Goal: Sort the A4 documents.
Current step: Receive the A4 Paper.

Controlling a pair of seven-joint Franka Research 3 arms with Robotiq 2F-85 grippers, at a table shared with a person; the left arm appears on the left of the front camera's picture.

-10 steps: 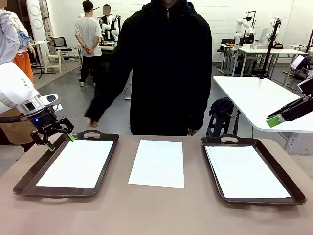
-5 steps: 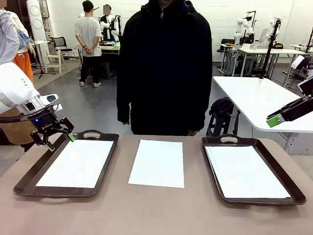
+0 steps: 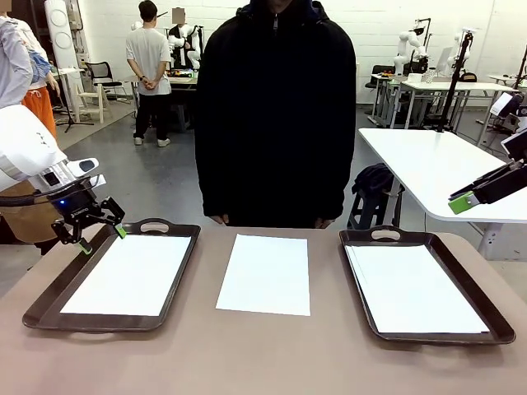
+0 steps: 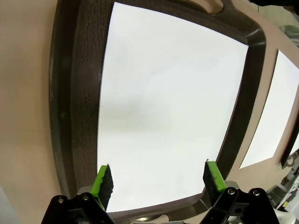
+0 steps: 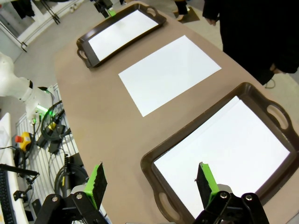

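Three lots of white A4 documents lie on the brown table. One sheet [image 3: 123, 276] fills the left dark tray [image 3: 49, 298], one sheet [image 3: 265, 274] lies bare in the middle, and a small stack [image 3: 416, 288] sits in the right tray [image 3: 445, 257]. My left gripper [image 3: 100, 237] hovers open over the left tray's far left corner; in the left wrist view its gripper [image 4: 158, 177] is open above that sheet [image 4: 168, 107]. My right gripper [image 3: 465, 200] hangs high at the right, open [image 5: 152, 179] above the right tray's stack [image 5: 224, 154]. Neither holds anything.
A person in black [image 3: 276, 115] stands at the table's far edge, arms down, hands near the edge. Bare table runs between the trays and along the front. The right wrist view shows the middle sheet [image 5: 168, 72] and the left tray [image 5: 86, 46].
The person's arm, held out toward the left tray a second ago, has dropped to their side. Both arms and all sheets are unmoved.
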